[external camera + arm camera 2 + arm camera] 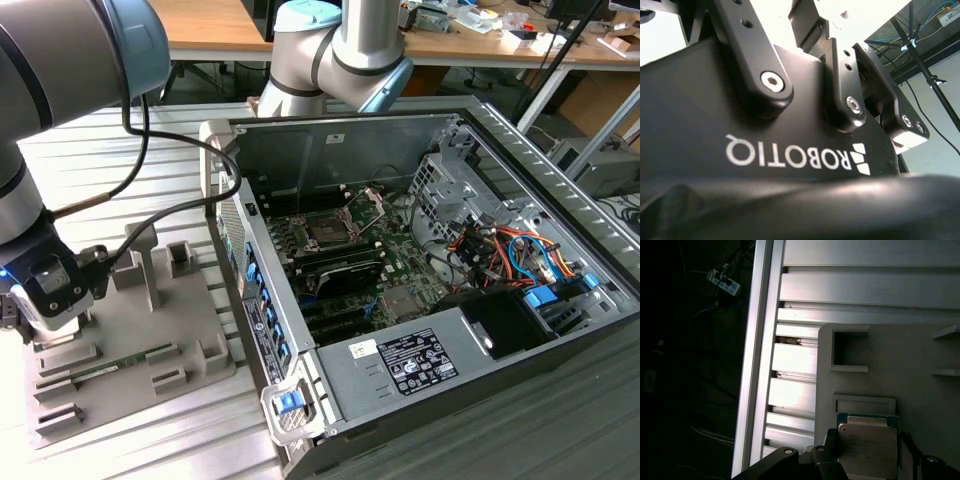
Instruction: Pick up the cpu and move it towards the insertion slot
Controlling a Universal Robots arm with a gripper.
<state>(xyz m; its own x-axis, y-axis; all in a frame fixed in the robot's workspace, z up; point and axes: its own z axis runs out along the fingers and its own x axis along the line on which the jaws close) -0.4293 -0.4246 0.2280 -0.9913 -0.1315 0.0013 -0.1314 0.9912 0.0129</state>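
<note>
Currently the gripper is positioned low over the grey tray, at the exterior view's left, well apart from the open computer case. The arm points it downward, so that the jaws meet the part from above.

1. Location of the part. In the first wrist view the cpu is held between the jaws, pale top uppermost, just beside a shallow rectangular recess. Dark parts of the gripper stand at two opposite edges of the cpu (a flat chip offers little purchase other than its edges). The jaws are clamped on those edges. It cannot be told whether the cpu is lifted off the tray.

2. Destination. The insertion slot sits on the board inside the case, with its dark centre exposed. Its retention bracket is hinged up and back, which leaves the socket open from above. The cpu is well apart from it, so the transfer is judged not yet made.

3. Markings. White lettering runs across the black body of the gripper in the second wrist view and appears upside down. A white printed label is fixed to the metal cover at the case's near end. Print on the cpu top is too faint to make out. None of this is transcribed.
</note>
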